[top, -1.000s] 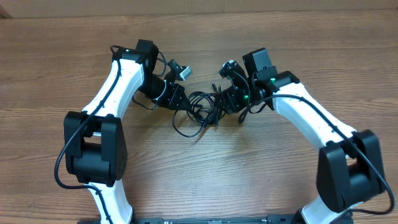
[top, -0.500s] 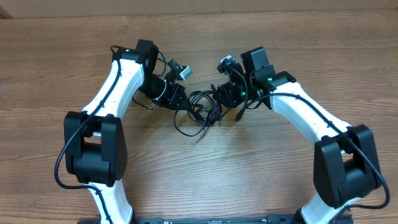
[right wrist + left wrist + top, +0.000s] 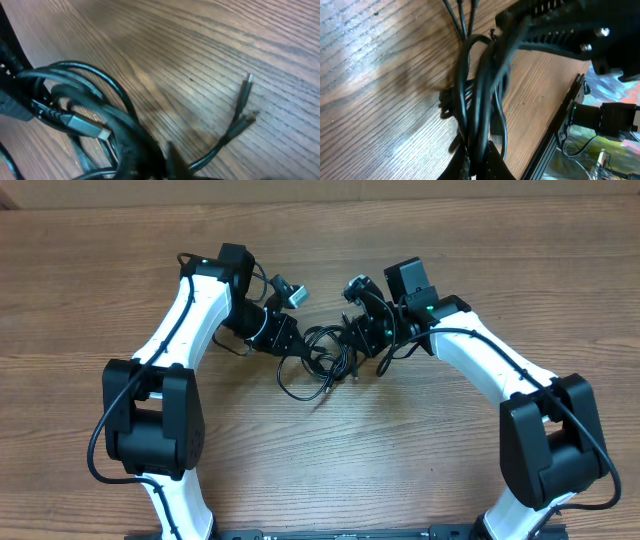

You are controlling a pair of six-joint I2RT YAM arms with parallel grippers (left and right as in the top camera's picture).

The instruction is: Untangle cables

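The cables (image 3: pixel 322 365) hang as a small tangle of thin black loops above the wooden table, between the two grippers. My left gripper (image 3: pixel 296 345) holds the tangle's left side. In the left wrist view its jaws (image 3: pixel 479 156) are shut on a bundle of black cords (image 3: pixel 470 90) that runs up across the wood. My right gripper (image 3: pixel 353 340) is at the tangle's right side. In the right wrist view it (image 3: pixel 160 157) is shut on cords, with coiled loops (image 3: pixel 95 85) and a silver-tipped plug (image 3: pixel 86 126) to its left. Two loose plug ends (image 3: pixel 246 85) stick out in the air to the right.
Both white arms reach in from black bases (image 3: pixel 150 420) (image 3: pixel 555 445) near the table's front edge. The right arm's black gripper body (image 3: pixel 560 25) fills the top of the left wrist view. A black rail (image 3: pixel 560 132) marks the table edge there.
My right gripper has closed on the cables and shifted a little left toward the tangle. The left arm and its grip have stayed still.
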